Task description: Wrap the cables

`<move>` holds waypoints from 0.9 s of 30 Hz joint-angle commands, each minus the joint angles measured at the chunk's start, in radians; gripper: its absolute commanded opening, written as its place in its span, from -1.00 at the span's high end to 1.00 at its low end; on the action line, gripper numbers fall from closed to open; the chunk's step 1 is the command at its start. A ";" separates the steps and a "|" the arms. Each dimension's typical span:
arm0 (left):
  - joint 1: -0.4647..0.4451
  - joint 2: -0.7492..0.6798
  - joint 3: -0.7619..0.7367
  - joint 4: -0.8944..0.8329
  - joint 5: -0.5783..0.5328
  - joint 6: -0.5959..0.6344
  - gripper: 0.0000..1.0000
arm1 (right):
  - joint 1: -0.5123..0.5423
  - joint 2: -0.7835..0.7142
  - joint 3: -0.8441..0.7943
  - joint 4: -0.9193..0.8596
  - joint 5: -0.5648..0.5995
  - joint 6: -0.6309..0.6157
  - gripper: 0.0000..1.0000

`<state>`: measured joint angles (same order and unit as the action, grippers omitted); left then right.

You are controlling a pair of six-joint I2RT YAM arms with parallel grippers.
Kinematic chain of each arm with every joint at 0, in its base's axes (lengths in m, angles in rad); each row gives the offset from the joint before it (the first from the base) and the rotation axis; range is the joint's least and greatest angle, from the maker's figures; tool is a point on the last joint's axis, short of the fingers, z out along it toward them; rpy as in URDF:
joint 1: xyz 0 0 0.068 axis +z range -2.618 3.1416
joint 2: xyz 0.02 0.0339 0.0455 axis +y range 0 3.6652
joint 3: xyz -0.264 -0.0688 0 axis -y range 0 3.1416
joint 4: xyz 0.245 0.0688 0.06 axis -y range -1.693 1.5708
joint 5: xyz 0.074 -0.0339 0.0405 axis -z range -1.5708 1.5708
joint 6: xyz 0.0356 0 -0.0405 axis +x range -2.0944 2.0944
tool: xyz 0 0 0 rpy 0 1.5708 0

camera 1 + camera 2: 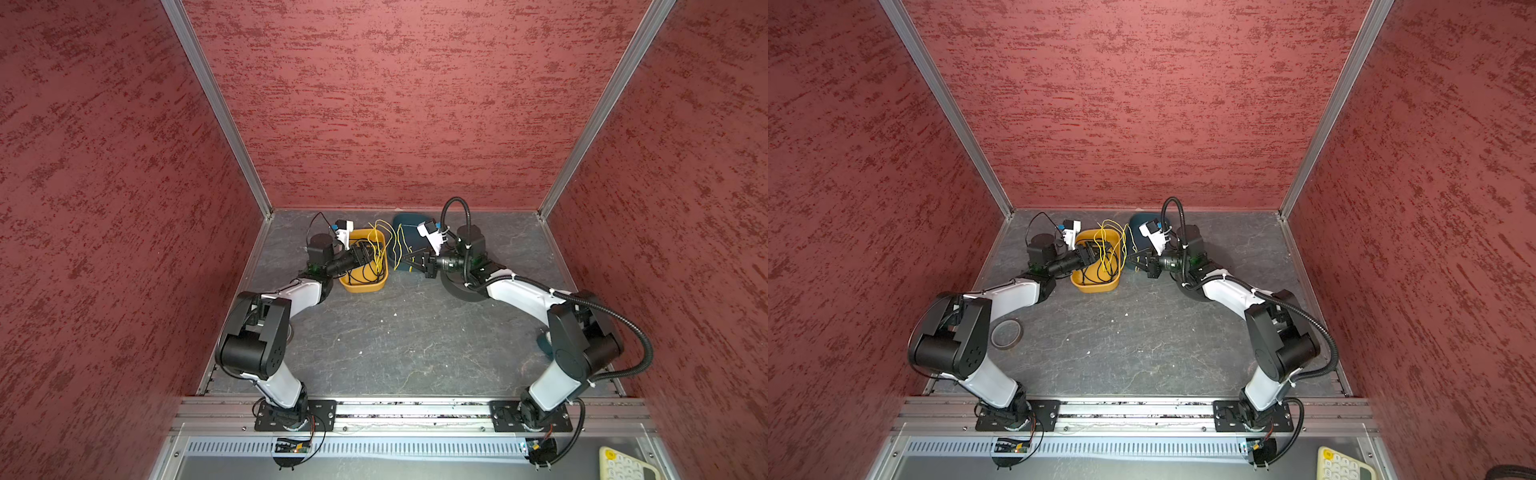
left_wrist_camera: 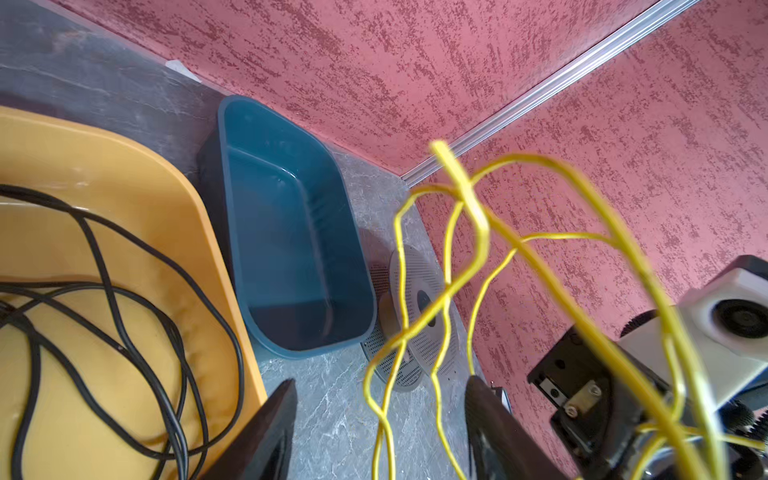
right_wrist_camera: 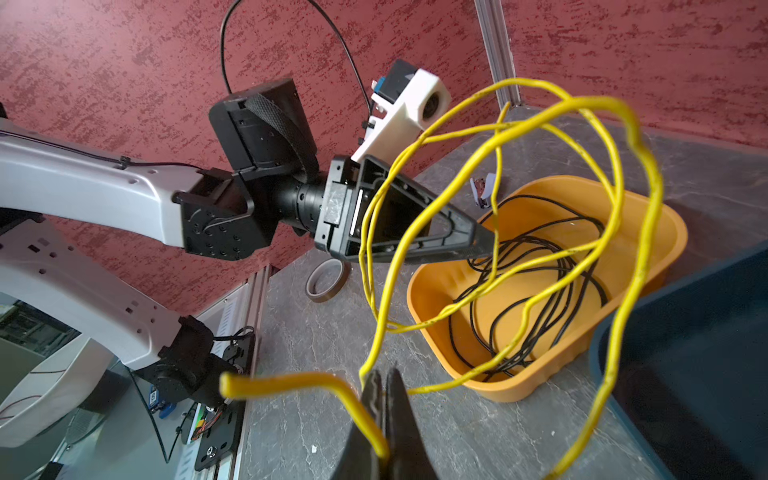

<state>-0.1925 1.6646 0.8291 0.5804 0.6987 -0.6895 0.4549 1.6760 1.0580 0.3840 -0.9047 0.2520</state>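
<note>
The cables are a thin yellow wire (image 1: 380, 245) (image 1: 1109, 245) that hangs in loose loops between my two grippers at the back of the table. My right gripper (image 3: 384, 372) (image 1: 409, 259) is shut on the wire (image 3: 490, 149) near one end, and a short bent tail sticks out sideways. My left gripper (image 2: 381, 380) (image 1: 370, 253) stands open over the orange bin. Several strands of the wire (image 2: 446, 299) pass between its fingers and drape over its body. In the right wrist view the loops hang around the left gripper's fingers (image 3: 478, 239).
An orange bin (image 1: 363, 287) (image 2: 145, 183) holds a tangle of black cable. A dark blue bin (image 1: 409, 219) (image 2: 291, 232) stands beside it at the back wall. A perforated grey disc (image 2: 419, 299) lies by the blue bin. A tape roll (image 1: 1006, 333) lies near the left arm.
</note>
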 commanded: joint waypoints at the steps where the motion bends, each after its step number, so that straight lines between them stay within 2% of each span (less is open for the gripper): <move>1: -0.004 0.044 0.025 0.067 -0.001 -0.020 -0.24 | -0.004 0.009 0.042 0.073 -0.045 0.020 1.00; 13: -0.004 0.066 0.035 0.089 -0.010 -0.032 0.03 | -0.003 0.017 0.048 0.076 -0.058 0.030 1.00; 15: -0.002 0.059 0.034 0.089 -0.014 -0.027 0.13 | -0.002 0.022 0.048 0.077 -0.058 0.033 1.00; 17: 0.003 0.049 0.032 0.085 -0.017 -0.024 0.41 | -0.003 0.023 0.050 0.074 -0.055 0.034 1.00; 20: 0.020 0.020 0.024 0.051 -0.045 -0.015 0.65 | -0.002 0.022 0.049 0.069 -0.053 0.038 1.00; 23: 0.034 -0.044 0.029 -0.085 -0.125 0.060 0.89 | -0.013 0.019 0.051 0.043 -0.050 0.038 1.00; 25: 0.050 -0.119 0.068 -0.337 -0.230 0.166 0.99 | -0.049 0.005 0.063 -0.021 -0.026 0.034 1.00; 27: 0.079 -0.198 0.102 -0.537 -0.331 0.267 1.00 | -0.115 -0.013 0.078 -0.096 -0.019 0.038 1.00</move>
<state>-0.1482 1.5669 0.8722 0.3405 0.5381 -0.5919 0.4244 1.6928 1.0866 0.3599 -0.9382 0.2920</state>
